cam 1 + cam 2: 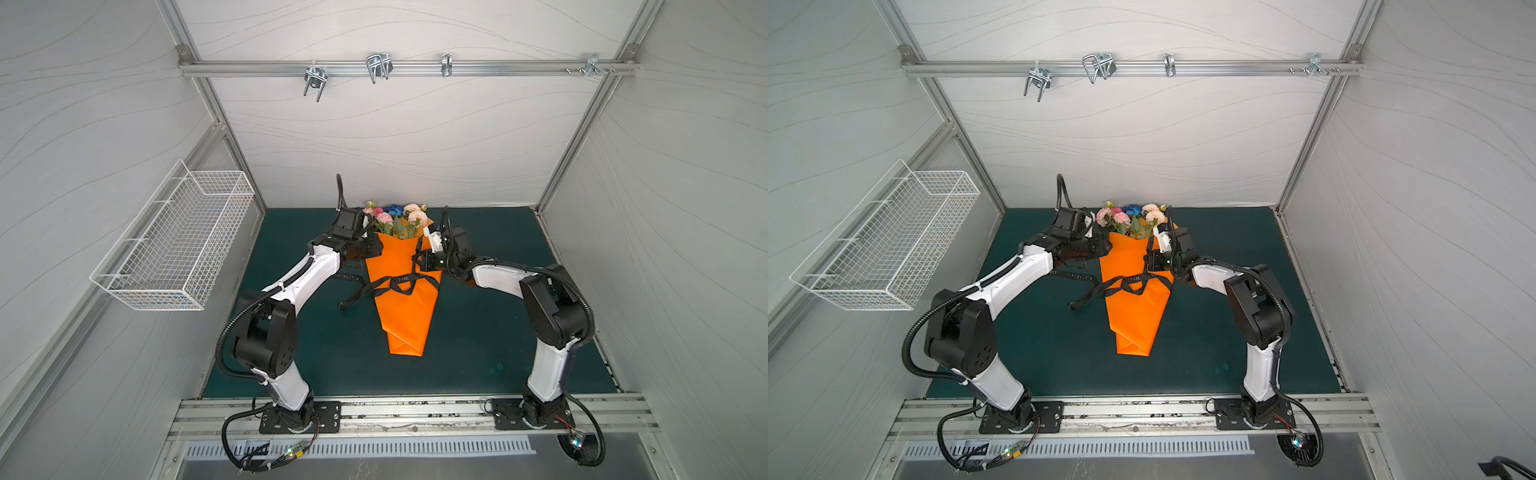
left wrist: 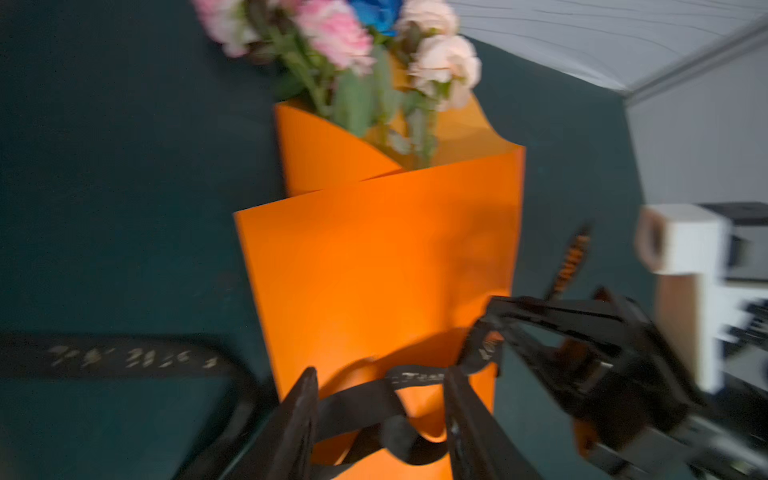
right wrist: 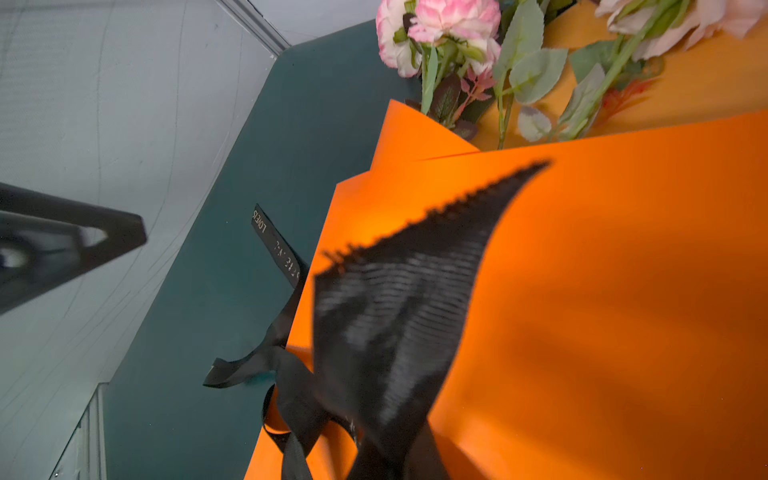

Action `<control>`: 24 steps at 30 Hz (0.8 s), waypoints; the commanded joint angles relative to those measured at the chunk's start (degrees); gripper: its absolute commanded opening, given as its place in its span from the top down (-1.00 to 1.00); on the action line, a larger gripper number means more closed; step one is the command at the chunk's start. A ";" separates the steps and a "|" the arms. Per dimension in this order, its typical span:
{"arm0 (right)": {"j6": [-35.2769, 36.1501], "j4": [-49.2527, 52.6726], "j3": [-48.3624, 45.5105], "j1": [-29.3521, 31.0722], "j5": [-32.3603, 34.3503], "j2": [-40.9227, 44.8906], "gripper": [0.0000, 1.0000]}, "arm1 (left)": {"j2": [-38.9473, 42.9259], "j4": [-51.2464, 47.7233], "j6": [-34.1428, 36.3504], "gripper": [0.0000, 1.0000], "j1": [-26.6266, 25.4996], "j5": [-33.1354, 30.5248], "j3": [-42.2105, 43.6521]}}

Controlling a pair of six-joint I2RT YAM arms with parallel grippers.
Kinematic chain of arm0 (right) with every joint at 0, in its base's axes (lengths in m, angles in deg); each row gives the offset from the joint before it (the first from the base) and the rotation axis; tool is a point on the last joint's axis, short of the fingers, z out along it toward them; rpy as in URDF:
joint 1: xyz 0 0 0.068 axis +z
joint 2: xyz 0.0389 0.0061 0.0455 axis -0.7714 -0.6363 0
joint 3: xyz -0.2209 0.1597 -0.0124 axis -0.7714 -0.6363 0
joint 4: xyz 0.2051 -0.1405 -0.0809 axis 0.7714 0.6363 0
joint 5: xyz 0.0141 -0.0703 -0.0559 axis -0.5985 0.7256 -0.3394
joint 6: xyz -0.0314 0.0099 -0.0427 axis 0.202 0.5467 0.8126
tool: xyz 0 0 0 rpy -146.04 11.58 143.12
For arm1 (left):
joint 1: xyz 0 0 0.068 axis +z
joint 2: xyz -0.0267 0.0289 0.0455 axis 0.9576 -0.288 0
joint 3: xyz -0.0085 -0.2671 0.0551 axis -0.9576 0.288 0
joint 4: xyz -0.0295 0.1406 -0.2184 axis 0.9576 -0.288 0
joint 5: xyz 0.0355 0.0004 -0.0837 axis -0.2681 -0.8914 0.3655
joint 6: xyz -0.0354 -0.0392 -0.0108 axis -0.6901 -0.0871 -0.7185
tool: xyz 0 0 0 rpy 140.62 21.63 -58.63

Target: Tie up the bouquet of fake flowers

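Only left wrist view shows left gripper (image 2: 380, 374) open.

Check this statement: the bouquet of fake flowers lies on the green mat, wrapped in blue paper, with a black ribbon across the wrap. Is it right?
Not quite. The paper around the bouquet of fake flowers is orange, not blue; both top views show it. The rest stands: it lies on the green mat with a black ribbon across the wrap.
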State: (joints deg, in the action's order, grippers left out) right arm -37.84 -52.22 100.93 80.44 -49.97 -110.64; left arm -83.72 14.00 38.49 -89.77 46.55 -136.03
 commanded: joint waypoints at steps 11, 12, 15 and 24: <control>2.69 2.48 2.69 0.19 2.06 4.06 1.00 | -11.67 -2.95 -1.99 -0.13 1.66 -1.12 0.67; 2.76 2.49 2.64 0.28 2.04 4.17 1.00 | -12.33 -2.95 -1.95 -0.12 1.57 -0.69 0.59; 2.76 2.68 2.60 0.36 2.06 4.54 1.00 | -13.75 -3.34 -1.86 -0.10 1.31 -0.77 0.63; 3.70 4.51 2.89 0.63 3.70 8.07 1.00 | -19.83 -4.92 -0.74 0.73 2.06 -4.87 -2.34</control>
State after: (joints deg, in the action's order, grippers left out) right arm -36.16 -48.95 103.14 80.79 -47.77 -106.53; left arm -100.68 10.16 37.55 -88.22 43.88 -136.16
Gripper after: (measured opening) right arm 0.050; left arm 0.161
